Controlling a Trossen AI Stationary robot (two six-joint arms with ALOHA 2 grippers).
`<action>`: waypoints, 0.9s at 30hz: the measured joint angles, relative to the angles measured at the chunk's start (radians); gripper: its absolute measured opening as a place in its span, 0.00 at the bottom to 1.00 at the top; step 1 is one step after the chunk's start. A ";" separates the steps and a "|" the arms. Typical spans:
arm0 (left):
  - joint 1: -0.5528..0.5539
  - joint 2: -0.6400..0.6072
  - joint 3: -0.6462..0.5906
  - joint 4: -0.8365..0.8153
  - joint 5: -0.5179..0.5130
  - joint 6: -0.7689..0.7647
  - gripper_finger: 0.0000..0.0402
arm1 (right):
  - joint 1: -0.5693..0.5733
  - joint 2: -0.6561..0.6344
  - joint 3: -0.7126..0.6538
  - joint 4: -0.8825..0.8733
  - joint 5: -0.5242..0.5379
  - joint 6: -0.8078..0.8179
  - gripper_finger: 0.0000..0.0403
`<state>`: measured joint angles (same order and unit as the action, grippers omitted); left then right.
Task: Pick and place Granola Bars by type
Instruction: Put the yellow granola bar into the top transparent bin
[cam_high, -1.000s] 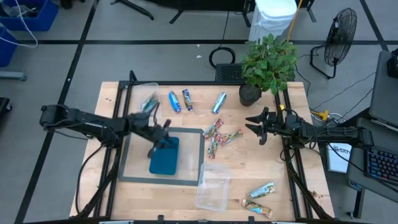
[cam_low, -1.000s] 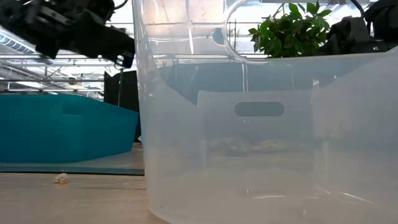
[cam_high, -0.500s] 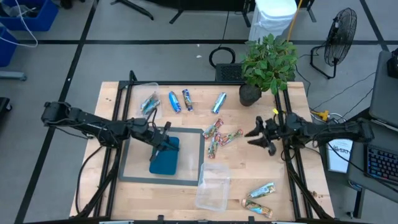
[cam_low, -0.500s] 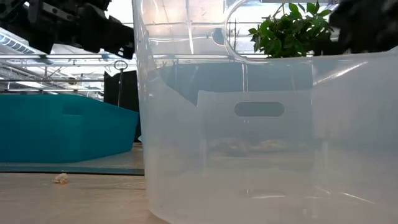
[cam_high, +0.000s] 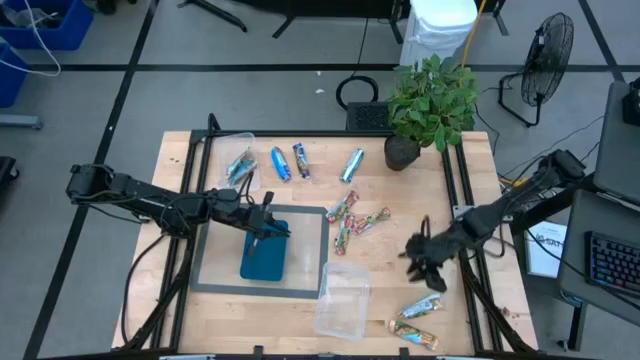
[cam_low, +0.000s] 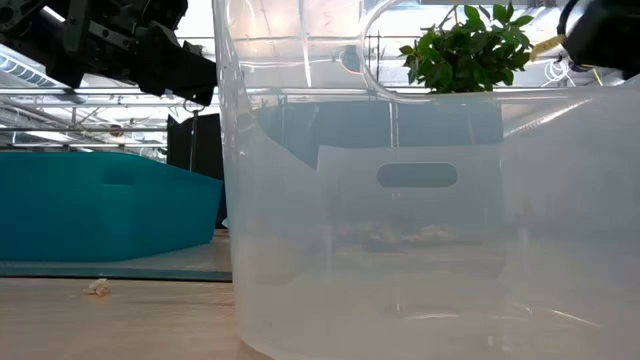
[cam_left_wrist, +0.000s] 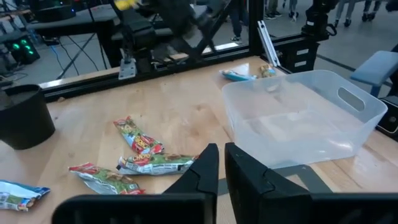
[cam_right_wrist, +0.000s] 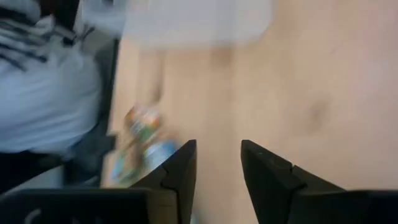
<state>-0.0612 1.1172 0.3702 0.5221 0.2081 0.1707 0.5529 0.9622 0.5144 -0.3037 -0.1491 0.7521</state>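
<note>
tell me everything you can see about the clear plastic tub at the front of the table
The clear plastic tub is a see-through rectangular bin with thin, slightly frosted walls, rounded corners and an oval handle cutout in an end wall. It stands upright and open-topped on the wooden table, its corner against the grey mat that carries the teal tray. It looks empty. Neither gripper touches it; silver-tan bars lie beside it on the wood.
</note>
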 joint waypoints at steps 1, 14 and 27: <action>0.000 0.000 0.000 0.001 0.000 0.000 0.10 | 0.023 0.039 0.001 0.013 -0.026 0.044 0.26; 0.000 0.000 0.000 0.005 -0.002 0.008 0.12 | 0.215 0.266 0.002 0.356 -0.073 0.239 0.00; 0.000 0.000 0.000 0.003 -0.002 0.030 0.12 | 0.210 0.492 0.002 0.392 -0.170 0.309 0.00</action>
<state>-0.0612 1.1172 0.3702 0.5255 0.2066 0.2008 0.7633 1.4537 0.5159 0.0887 -0.3192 1.0615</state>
